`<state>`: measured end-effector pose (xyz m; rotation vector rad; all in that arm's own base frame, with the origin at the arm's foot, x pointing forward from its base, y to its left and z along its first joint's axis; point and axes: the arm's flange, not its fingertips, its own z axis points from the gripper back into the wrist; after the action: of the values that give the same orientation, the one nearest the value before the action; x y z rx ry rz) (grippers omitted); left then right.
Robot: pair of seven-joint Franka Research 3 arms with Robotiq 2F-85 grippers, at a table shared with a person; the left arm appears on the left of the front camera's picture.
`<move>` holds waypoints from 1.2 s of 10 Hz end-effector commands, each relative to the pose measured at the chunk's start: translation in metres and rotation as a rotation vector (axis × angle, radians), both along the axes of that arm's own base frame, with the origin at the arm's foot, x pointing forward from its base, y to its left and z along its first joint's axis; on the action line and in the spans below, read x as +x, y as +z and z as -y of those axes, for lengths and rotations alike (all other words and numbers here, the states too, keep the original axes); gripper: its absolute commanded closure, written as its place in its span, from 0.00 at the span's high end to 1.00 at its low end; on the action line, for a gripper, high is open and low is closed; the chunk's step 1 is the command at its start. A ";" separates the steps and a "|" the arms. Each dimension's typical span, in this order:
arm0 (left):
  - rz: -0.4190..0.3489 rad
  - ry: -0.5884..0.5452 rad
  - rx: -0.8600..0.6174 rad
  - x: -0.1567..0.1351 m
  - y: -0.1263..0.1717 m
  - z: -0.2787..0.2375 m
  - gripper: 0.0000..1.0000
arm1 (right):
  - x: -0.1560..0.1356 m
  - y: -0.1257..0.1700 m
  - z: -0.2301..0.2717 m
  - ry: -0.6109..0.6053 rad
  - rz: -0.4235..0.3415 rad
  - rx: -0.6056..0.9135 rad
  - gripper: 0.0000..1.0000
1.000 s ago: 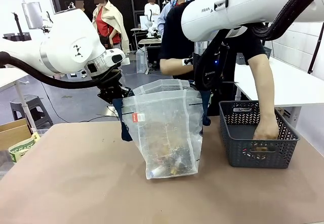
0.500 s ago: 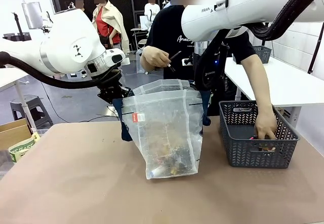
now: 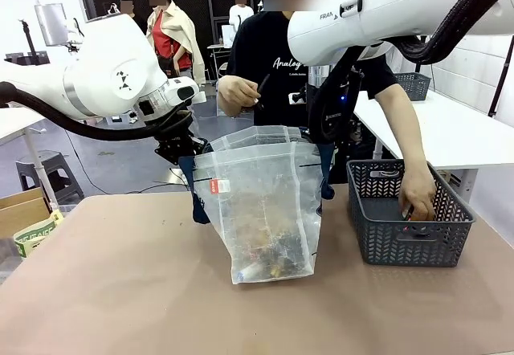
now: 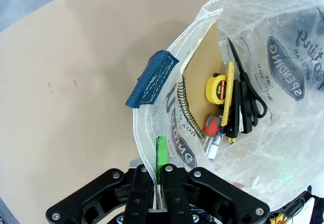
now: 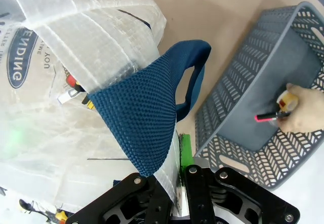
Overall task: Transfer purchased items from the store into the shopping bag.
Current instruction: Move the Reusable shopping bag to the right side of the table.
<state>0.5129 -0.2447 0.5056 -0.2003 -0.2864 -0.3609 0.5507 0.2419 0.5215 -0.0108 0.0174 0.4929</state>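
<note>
Mid-table [image 3: 120,291]: shopping bag [image 3: 265,210] upright, mouth open, small goods [image 3: 269,255] heaped at its bottom. The left gripper [image 3: 186,156] pinches the left rim; the right gripper [image 3: 323,148] sits at the right rim. Right of the bag, one hand [image 3: 418,198] reaches into the grey basket [image 3: 405,238]. The other hand [image 3: 237,94] is raised, holding a thin dark item [image 3: 263,84].

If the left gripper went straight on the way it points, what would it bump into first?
The left gripper pinches the rim of the translucent whitish plastic shopping bag. Going straight on, it would probably push along that plastic wall and meet the brown spiral-bound notebook inside first; depth is hard to judge.
</note>
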 end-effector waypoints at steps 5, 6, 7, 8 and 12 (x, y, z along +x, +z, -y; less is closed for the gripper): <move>0.001 0.011 -0.001 -0.004 0.000 -0.002 0.00 | 0.000 0.001 0.001 0.000 0.001 0.000 0.00; 0.001 0.011 -0.001 -0.004 0.000 -0.002 0.00 | 0.000 0.001 0.001 0.000 0.001 0.000 0.00; 0.001 0.011 -0.001 -0.004 0.000 -0.002 0.00 | 0.000 0.001 0.001 0.000 0.001 0.000 0.00; 0.001 0.011 -0.001 -0.004 0.000 -0.002 0.00 | 0.000 0.001 0.001 0.000 0.001 0.000 0.00; 0.001 0.011 -0.001 -0.004 0.000 -0.002 0.00 | 0.000 0.001 0.001 0.000 0.001 0.000 0.00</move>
<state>0.5129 -0.2447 0.5055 -0.2002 -0.2864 -0.3609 0.5507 0.2419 0.5215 -0.0108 0.0175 0.4929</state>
